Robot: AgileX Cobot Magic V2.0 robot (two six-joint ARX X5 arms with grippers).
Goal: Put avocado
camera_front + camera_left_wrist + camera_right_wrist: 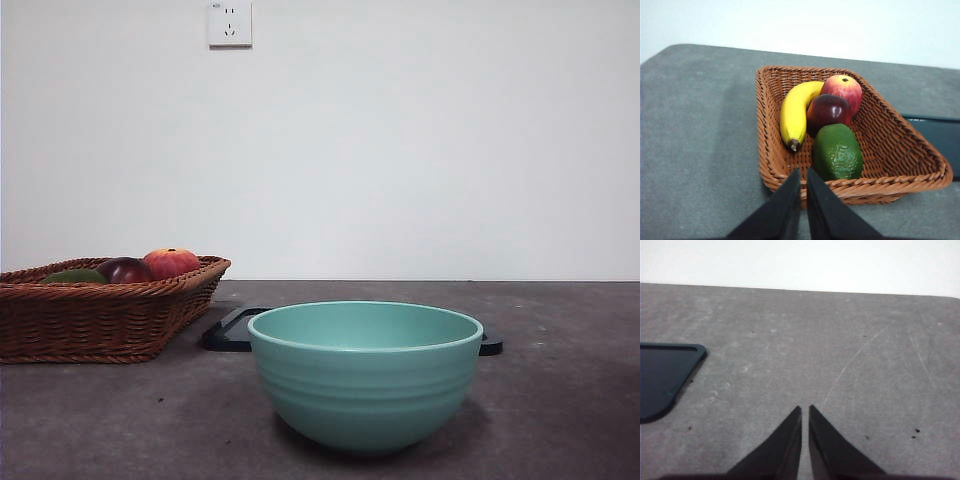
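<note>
The dark green, bumpy avocado (837, 152) lies in a brown wicker basket (890, 145), at the basket's end nearest my left gripper (803, 172). That gripper hovers short of the basket rim, shut, with nothing in it. In the front view only the avocado's top (73, 276) peeks over the basket (95, 320) at the left. My right gripper (805, 410) is shut and empty above bare grey table. Neither arm appears in the front view.
A yellow banana (795, 112), a dark maroon fruit (828, 110) and a red-orange fruit (842, 90) share the basket. A teal bowl (365, 372) stands front and centre, a black tray (232, 330) behind it. The right wrist view shows the tray's corner (662, 380).
</note>
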